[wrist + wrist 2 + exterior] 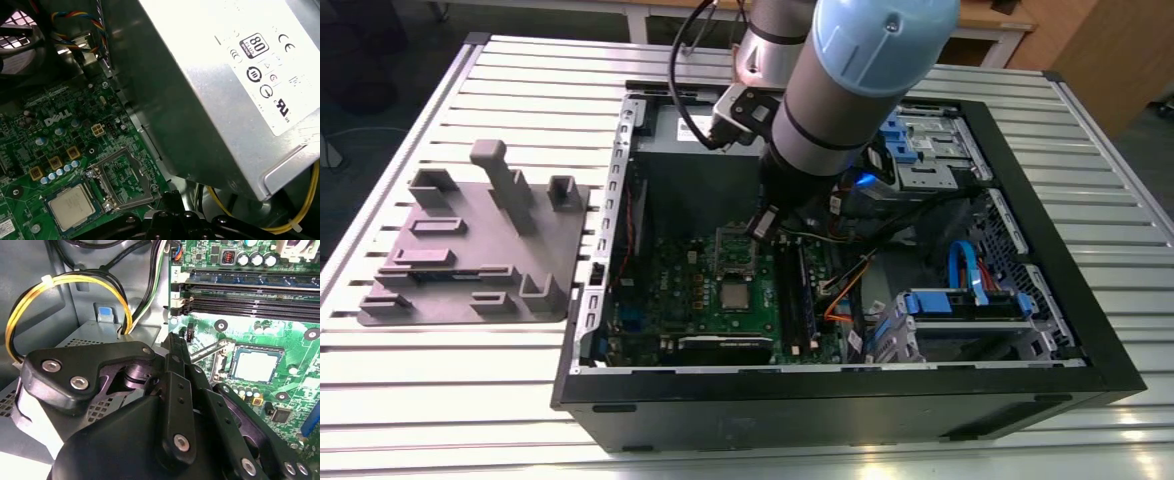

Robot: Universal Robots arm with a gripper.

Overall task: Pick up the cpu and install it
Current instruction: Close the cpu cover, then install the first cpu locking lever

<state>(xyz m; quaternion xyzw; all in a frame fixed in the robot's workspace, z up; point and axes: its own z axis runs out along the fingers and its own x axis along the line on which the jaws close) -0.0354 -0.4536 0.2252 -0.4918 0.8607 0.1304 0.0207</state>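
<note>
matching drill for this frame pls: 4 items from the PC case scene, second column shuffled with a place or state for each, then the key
Items
1. cpu
2. socket frame
3. grey fixture block
4. yellow wire bundle

Places or states
A. on the slatted table, outside the case, at the exterior view's left
B. lying flat in the motherboard socket
C. looped in an arc beside the grey metal box
D. swung open, hinged up next to the chip

Pairs: 1-B, 2-D, 3-A, 4-C

The tool is inside the case, near the socket, and carries nothing that shows.
</note>
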